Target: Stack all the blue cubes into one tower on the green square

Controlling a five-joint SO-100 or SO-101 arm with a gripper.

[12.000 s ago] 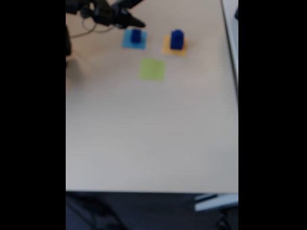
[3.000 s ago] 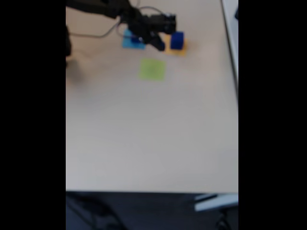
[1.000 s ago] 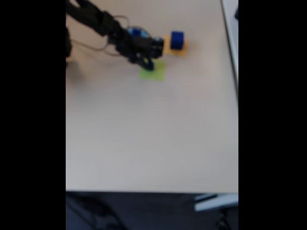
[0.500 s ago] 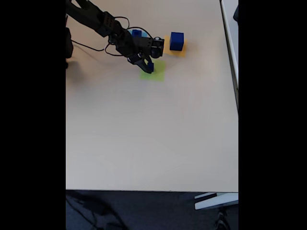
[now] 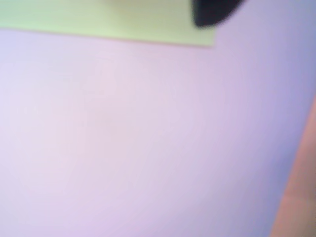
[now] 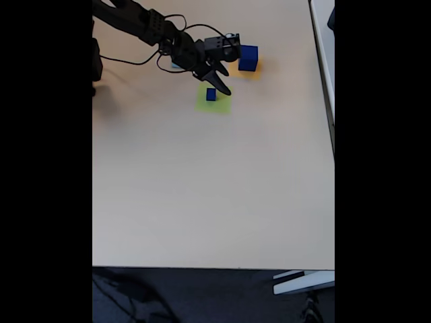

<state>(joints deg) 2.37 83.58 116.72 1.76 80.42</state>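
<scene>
The tabletop is pale beige and takes most of the fixed view; most of its surface is bare. The black arm comes in from the upper left corner of that view and reaches toward the right, with a thin black cable looping beside it.

The green square lies flat near the top of the tabletop. In the wrist view its lower edge runs along the top of the picture, and that picture is very blurred. An orange-yellow square lies up and to the right of the green one. A light-blue square lies up and to the left and is mostly covered by the arm.

The gripper hangs just above the upper edge of the green square. Its fingers point down and to the right, and they look parted with nothing between them. In the wrist view 1 dark fingertip shows at the top edge.

The larger blue cube stands on the orange-yellow square, close to the right of the gripper. The smaller blue cube sits on the green square, in its upper part, just below the fingers and apart from them.
</scene>
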